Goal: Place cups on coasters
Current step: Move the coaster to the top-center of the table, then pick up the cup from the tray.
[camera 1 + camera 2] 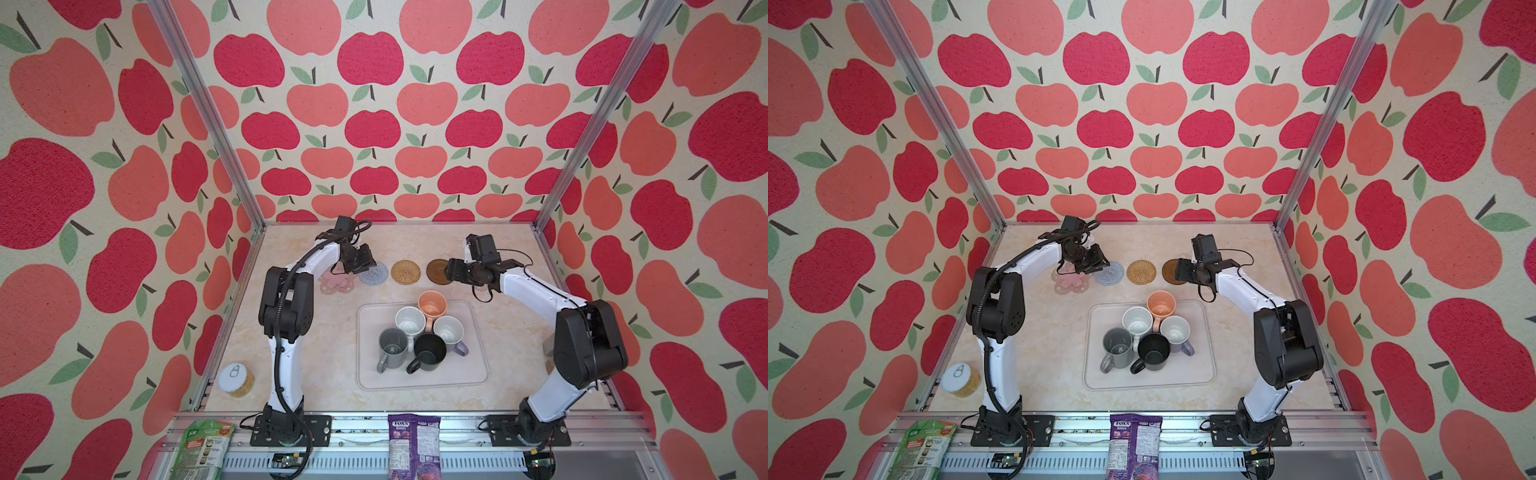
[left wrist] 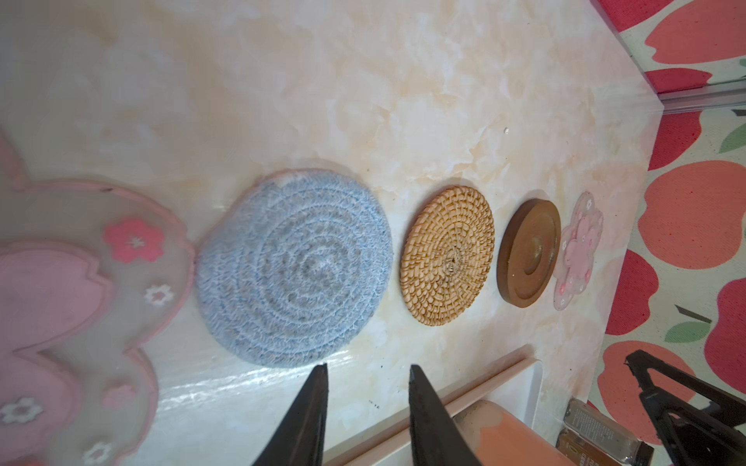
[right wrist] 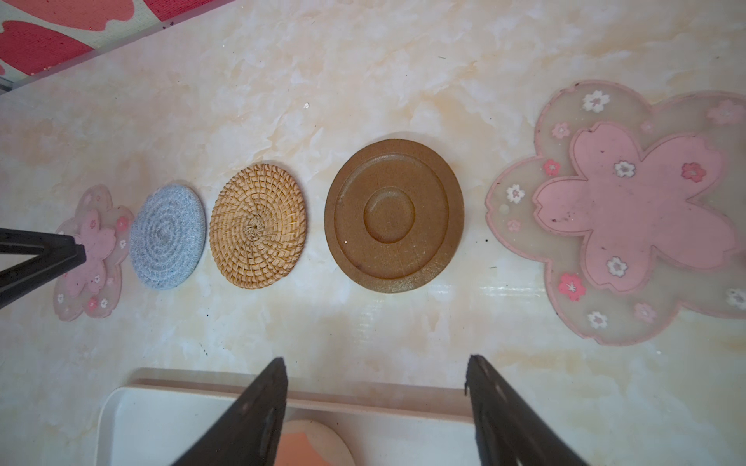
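The table (image 1: 316,374) carries a pale tray (image 1: 469,376) in its middle, nearer the front edge. Both arms reach past the tray toward the back.

The left gripper (image 2: 366,368) hangs near the blue coaster (image 1: 374,274), its jaws a narrow gap apart with nothing between them. The right gripper (image 3: 375,359) hangs by the brown coaster (image 1: 436,272), jaws wide and also empty.

All five cups stand upright on the tray, huddled and touching:
- grey cup (image 1: 392,345)
- black cup (image 1: 430,351)
- white cup (image 1: 410,320)
- lavender cup (image 1: 449,330)
- peach cup (image 1: 432,303), at the tray's far side

Beyond the tray, five coasters lie in a line from the left edge toward the right. First comes a pink flower (image 1: 334,286), then blue, rattan (image 1: 406,272) and brown. Last is a second pink flower (image 3: 629,210), which the right arm hides from above.

Every coaster is bare, so I'd say nothing is placed yet and all five cups are left to move.
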You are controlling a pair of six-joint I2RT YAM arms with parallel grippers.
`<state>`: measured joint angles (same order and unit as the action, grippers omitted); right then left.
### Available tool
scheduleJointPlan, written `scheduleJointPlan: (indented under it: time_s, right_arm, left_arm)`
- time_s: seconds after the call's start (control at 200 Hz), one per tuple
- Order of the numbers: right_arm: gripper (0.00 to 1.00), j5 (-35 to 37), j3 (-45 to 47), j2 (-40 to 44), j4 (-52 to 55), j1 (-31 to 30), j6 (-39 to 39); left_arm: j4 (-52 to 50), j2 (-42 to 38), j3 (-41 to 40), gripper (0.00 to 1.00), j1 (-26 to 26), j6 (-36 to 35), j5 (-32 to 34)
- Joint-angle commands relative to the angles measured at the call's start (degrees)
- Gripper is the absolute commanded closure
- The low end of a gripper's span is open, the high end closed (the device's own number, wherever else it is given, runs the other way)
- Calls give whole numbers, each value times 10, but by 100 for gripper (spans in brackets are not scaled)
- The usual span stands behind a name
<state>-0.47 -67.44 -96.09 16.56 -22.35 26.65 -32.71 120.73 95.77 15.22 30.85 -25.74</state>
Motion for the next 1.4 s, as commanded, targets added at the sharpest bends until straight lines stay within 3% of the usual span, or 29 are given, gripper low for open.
scheduleJointPlan:
  time_s: [0.0, 0.62, 0.951, 1.391]
  right_arm:
    - [27, 19, 11, 28, 17, 8, -16]
    - [27, 21, -2, 12, 12, 26, -24]
    - [26, 6, -42, -24, -8, 31, -10]
    - [26, 31, -72, -38, 21, 33, -25]
  left_arm:
    - [-21, -38, -30, 64, -6, -27, 43]
    - [-8, -102, -114, 64, -29, -34, 125]
    - [52, -121, -164, 64, -59, -23, 147]
    - [57, -143, -172, 63, -85, -54, 189]
